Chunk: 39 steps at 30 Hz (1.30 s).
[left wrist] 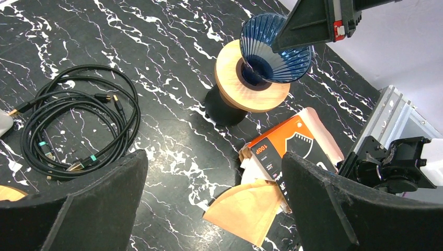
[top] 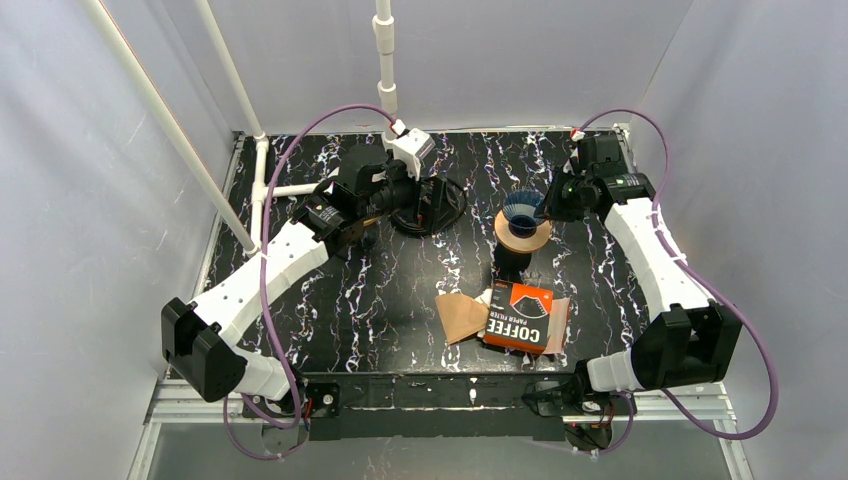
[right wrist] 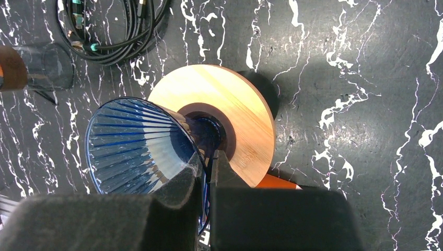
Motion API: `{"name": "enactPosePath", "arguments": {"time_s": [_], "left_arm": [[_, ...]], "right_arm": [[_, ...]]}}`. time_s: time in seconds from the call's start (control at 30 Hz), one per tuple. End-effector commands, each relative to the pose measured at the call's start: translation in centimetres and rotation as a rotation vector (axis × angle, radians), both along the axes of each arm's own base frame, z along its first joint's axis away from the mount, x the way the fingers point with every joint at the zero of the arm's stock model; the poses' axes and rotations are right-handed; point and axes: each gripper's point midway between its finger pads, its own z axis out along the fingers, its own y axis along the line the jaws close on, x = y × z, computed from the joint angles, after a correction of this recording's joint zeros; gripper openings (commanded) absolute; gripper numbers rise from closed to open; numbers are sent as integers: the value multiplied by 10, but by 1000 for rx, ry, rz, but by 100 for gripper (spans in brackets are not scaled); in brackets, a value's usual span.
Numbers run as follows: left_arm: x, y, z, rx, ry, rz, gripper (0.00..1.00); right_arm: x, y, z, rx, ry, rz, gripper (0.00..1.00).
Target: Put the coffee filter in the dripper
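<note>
A blue ribbed glass dripper [top: 522, 210] sits on a round wooden holder [top: 524, 238] mid-table; it also shows in the left wrist view [left wrist: 271, 55] and the right wrist view [right wrist: 137, 147]. My right gripper [right wrist: 209, 168] is shut on the dripper's rim, one finger inside, one outside. A brown paper coffee filter [top: 462, 316] lies flat beside the orange filter box [top: 520, 316], and shows in the left wrist view [left wrist: 245, 209]. My left gripper [left wrist: 214, 201] is open and empty, raised at the back left over the table.
A coil of black cable [top: 432, 205] lies at the back centre, also in the left wrist view [left wrist: 78, 123]. A white block [top: 410, 150] sits by a white pole. A dark glass cup [right wrist: 44, 68] stands by the cable.
</note>
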Motion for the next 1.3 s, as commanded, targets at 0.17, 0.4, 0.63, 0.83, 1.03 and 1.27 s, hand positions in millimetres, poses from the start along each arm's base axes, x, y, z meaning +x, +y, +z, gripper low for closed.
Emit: {"name": "enactPosePath", "arguments": {"time_s": [0.17,0.4,0.63,0.83,1.03,1.27], "left_arm": [[2,-3,11,-30,-17,-8,98],[1,-4,11,-38,-11,-11,98],[0,-3,11,-39,-9,-7,98],[-4,-2,7,-45,9,-6,98],[-6,-1,5,-46,18,-9,98],[-9,-1,5,-53,24,-12,98]], "right_arm": [[3,-4,-2,-8,-37,-7,1],[5,-7,2,-22,-53,-21,18],[5,-7,11,-16,-48,-27,40],[0,-10,16,-27,-25,-35,43],[-6,-16,18,-57,-1,-59,43],[-12,-26,14,-104,34,-82,42]]}}
